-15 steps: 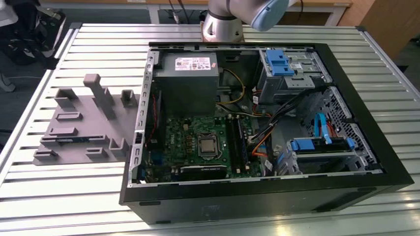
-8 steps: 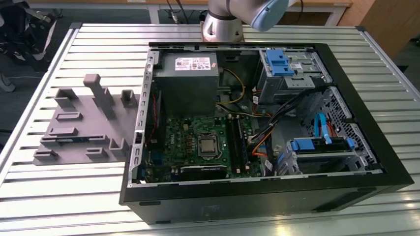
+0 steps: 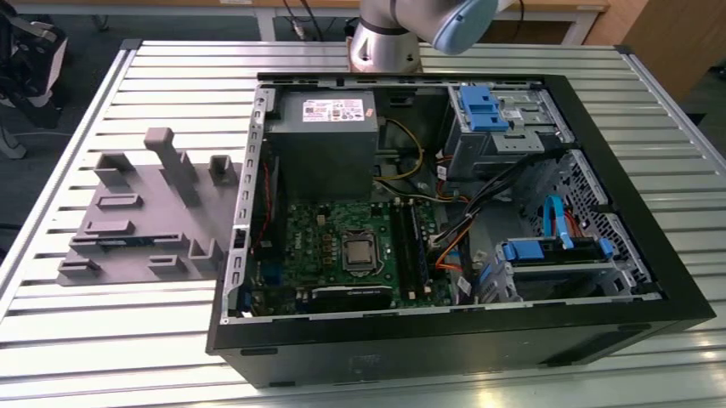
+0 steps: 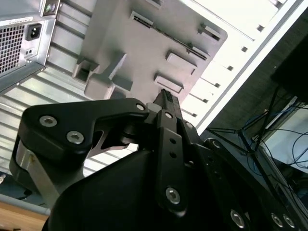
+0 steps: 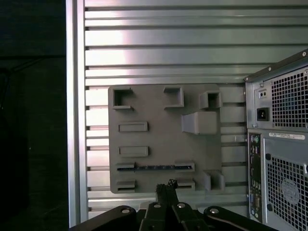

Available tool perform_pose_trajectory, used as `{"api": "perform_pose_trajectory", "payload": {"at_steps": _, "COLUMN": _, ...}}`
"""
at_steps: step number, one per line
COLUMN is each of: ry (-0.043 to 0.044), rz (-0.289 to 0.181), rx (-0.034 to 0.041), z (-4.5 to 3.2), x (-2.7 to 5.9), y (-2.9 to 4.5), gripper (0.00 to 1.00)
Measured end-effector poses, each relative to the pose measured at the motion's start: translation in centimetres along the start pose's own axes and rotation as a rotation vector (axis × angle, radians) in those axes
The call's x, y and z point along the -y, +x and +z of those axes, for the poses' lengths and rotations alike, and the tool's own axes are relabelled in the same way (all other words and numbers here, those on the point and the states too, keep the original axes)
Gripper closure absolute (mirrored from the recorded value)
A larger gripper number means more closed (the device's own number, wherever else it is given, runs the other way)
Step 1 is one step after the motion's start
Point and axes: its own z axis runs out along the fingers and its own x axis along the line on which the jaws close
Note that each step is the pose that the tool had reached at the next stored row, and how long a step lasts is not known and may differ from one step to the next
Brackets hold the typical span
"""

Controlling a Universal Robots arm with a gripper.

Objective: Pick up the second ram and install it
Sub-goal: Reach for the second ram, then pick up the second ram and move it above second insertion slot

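- The second ram (image 5: 154, 167) was seen in the first wrist view, stood on edge in the long slot of the grey holder tray (image 5: 144, 103)
- The tray was laid flat on the slatted worktop (image 5: 159, 43), just beside the PC case (image 5: 284, 144)
- The pincer (image 5: 166, 185) was held over the tray's edge, nr the ram's slot but apart from it; no contact w/ the stick was made out
- Its jaws were drawn narrow, approx. together, w/ nothing gripped; the fingers (image 4: 168, 144) were likewise seen bare in the second wrist view
- In the exterior view the case was laid on its side w/ the panel off, so the motherboard (image 3: 340, 246) and its black memory slots (image 3: 404, 246) were exposed
- Whether a stick was already seated in one of those slots couldn't be told
- Progress was judged early: the ram was ungrasped and still in its holder, so pick-up wasn't done
- Left to do: grasp, lift out, carry over to the board, press into a slot
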Motion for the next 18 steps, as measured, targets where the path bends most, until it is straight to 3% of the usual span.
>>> {"api": "perform_pose_trajectory", "payload": {"at_steps": 18, "ry": -0.0002, "rz": -0.009, "rx": -0.0003, "z": 0.00, "x": 0.01, "y": 0.11, "gripper": 0.89}}
